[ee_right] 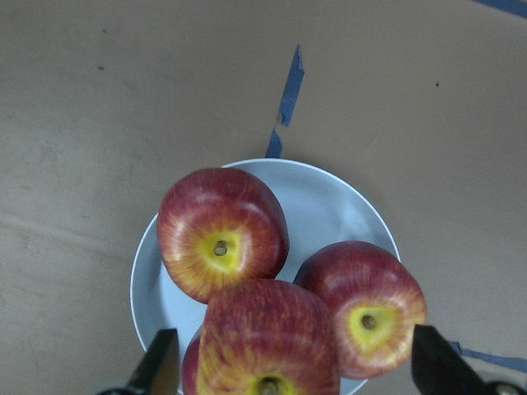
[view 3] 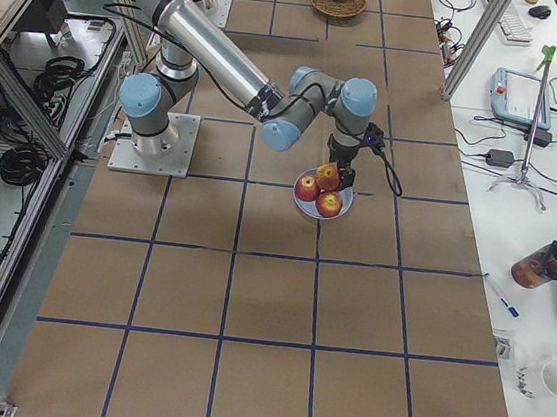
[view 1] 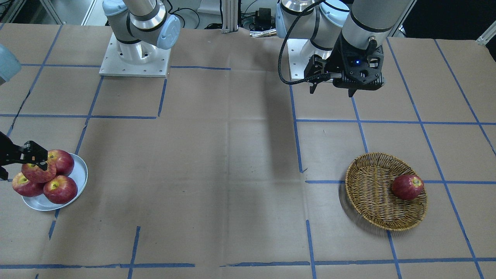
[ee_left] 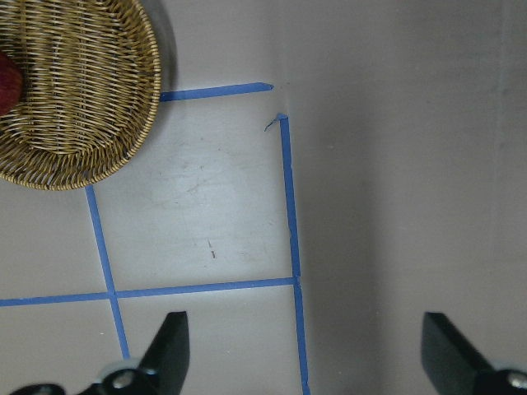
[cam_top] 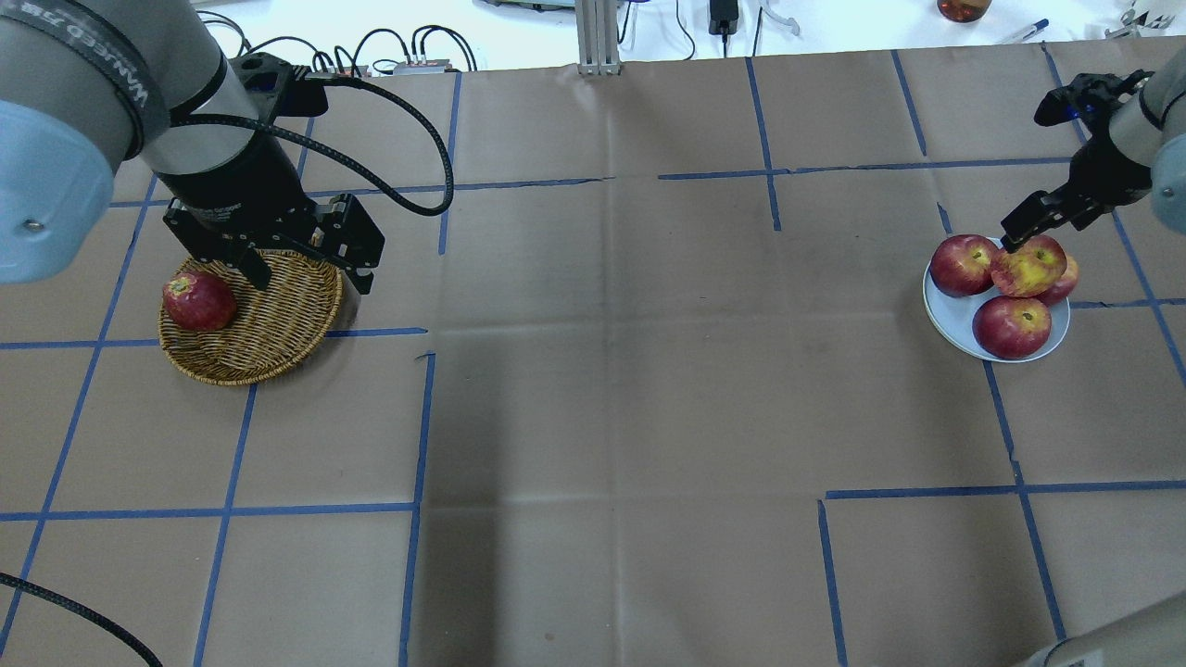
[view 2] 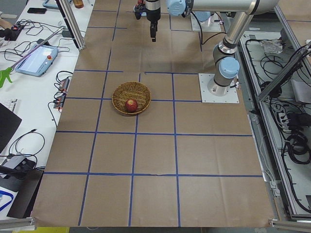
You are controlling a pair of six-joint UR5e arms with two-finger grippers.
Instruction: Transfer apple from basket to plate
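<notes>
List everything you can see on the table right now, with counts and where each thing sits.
pale apple: 1, pinkish-red and yellow, stacked on the plate's other apples
dark plate apples: 3, deep red, on the plate
basket apple: 1, deep red, in the basket
plate: 1, white-grey, robot's right
basket: 1, tan wicker, robot's left
table: 1, brown with blue tape lines
left gripper: 1, black, jaws open, raised beside the basket
right gripper: 1, black, jaws open either side of the pale apple
</notes>
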